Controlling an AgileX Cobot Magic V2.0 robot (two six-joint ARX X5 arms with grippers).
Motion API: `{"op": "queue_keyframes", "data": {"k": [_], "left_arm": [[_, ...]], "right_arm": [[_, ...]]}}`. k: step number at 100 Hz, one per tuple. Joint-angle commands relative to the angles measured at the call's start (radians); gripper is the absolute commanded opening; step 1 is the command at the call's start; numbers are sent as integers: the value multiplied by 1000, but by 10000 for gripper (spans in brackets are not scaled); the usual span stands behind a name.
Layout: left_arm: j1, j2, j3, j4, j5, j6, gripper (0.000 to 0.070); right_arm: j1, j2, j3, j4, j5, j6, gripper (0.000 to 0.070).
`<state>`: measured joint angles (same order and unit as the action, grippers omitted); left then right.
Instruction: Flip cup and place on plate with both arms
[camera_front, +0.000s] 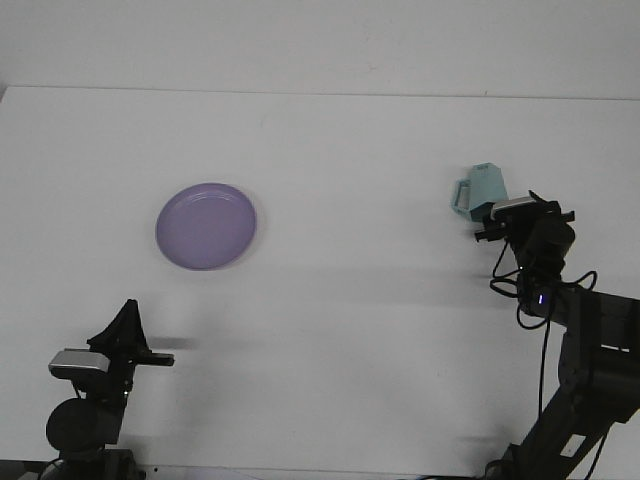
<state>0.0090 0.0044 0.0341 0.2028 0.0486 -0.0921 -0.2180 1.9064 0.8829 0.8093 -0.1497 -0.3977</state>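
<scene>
Teal cup (483, 192) lying near table (350, 150) right edge, being overlapped by right gripper (520, 208), finger state unclear. Purple plate (206, 226) left. Left gripper (127, 318) parked, closed.

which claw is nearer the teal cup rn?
Right. The right claw sits at the teal cup, against its near-right side. The left claw is far off at the table's near-left, below the purple plate.

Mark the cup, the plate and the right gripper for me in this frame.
cup (484, 187), front view, on its pale teal side wall.
plate (206, 226), front view, on the middle of its purple surface.
right gripper (503, 211), front view, at its tip beside the cup.
</scene>
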Motion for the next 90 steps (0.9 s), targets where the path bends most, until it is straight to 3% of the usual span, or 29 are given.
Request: {"op": "queue_keyframes", "data": {"k": [1,29,34,46,53,72,90], "left_arm": [[-1,-1,-20,0,3,0,12],[-1,-1,-20,1,3,0,12],[-1,-1,-20,2,3,0,12],[-1,-1,-20,3,3,0,12],[-1,-1,-20,5,3,0,12],[-1,-1,-20,8,3,0,12],[-1,-1,-20,9,3,0,12]], "right_arm": [[-5,51,58,-20,-18,-26,431],[-5,170,212,-63,-63,-27,408],[-5,178,224,-63,-69,-27,346],[-5,178,230,-58,-101,-34,99],[-5,178,230,-55,-116,-42,13],[-5,175,230,-53,-118,-32,10],[-5,119,230,-87,-141,58,10]]}}
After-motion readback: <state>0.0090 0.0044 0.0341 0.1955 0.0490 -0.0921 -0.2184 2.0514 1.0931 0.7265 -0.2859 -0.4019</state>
